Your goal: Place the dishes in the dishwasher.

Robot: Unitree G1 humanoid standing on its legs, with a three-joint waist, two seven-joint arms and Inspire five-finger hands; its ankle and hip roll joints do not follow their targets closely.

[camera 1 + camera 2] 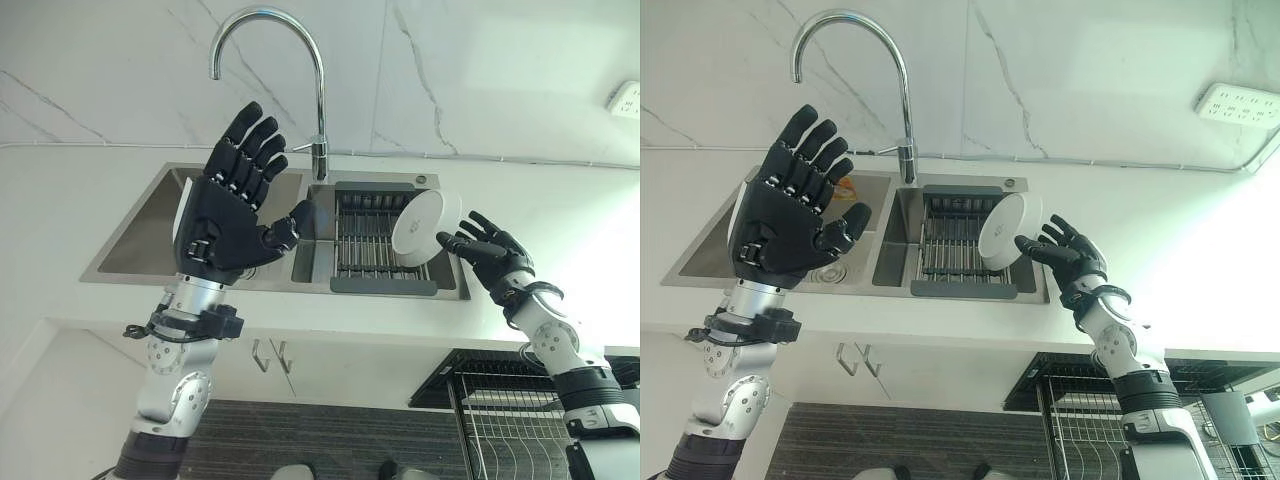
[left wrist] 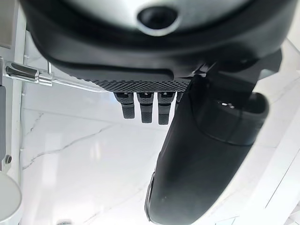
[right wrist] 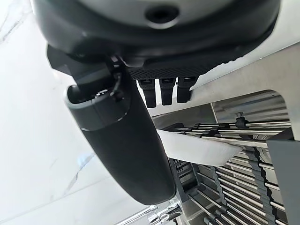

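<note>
A white round dish [image 1: 420,222] stands on edge at the right end of the dark wire rack [image 1: 365,240] in the sink's right basin. My right hand [image 1: 495,255] is just right of it, open, with its fingertips at the dish's rim. In the right wrist view the dish [image 3: 197,147] shows past the thumb [image 3: 122,140], while the fingers [image 3: 161,91] are straight. My left hand [image 1: 225,225] is raised above the left basin, palm away from me, open and holding nothing; its fingers [image 2: 143,105] are spread.
The steel double sink [image 1: 140,245] is set in a white counter, with a tall curved faucet [image 1: 270,20] behind it against a marble wall. A pulled-out dishwasher rack [image 1: 500,400] of wire sits low on the right, below the counter's edge. A wall socket [image 1: 627,98] is at the far right.
</note>
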